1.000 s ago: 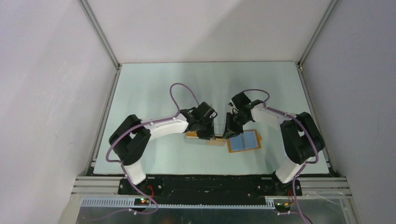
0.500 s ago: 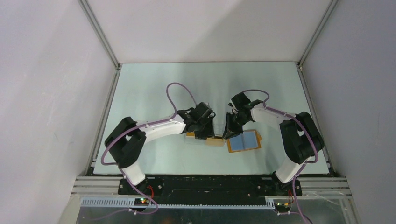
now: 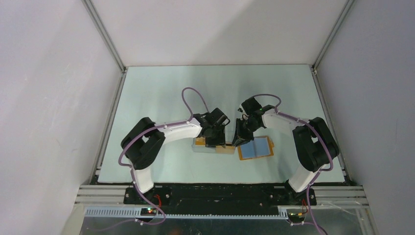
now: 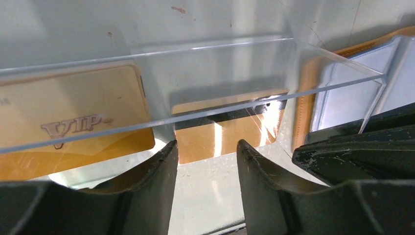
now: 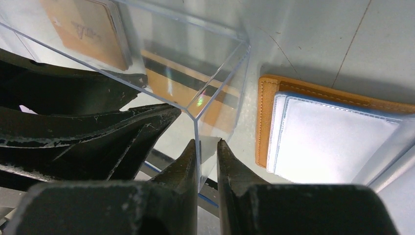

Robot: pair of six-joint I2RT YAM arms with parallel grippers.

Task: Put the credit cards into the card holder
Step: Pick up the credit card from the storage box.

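While both arms crowd table centre, toward near edge:

cards: two gold cards lying flat inside clear box; VIP card at box's left end, striped card at its right end, beside holder.
holder: lying open, blue-grey pockets up, just right of box, nearer table's right edge; orange rim close to box end wall, touching or not cannot tell.
left gripper: hovering over box, jaws moderately apart, nothing between them; striped card straight ahead of the gap, under near wall's rim.
right gripper: narrow, pinching box's end wall at the corner, wall upright between the fingers; looks like steadying the box.
key relation: striped card directly below and ahead of left jaws, long axis running left-right along the box, across the jaw gap; left arm nearer to it, right arm busy on box.
likely next: reach down past wall, take card by its long edges, carry right to holder.
risk: card flat on box floor, hard to get under; wall may block fingers.
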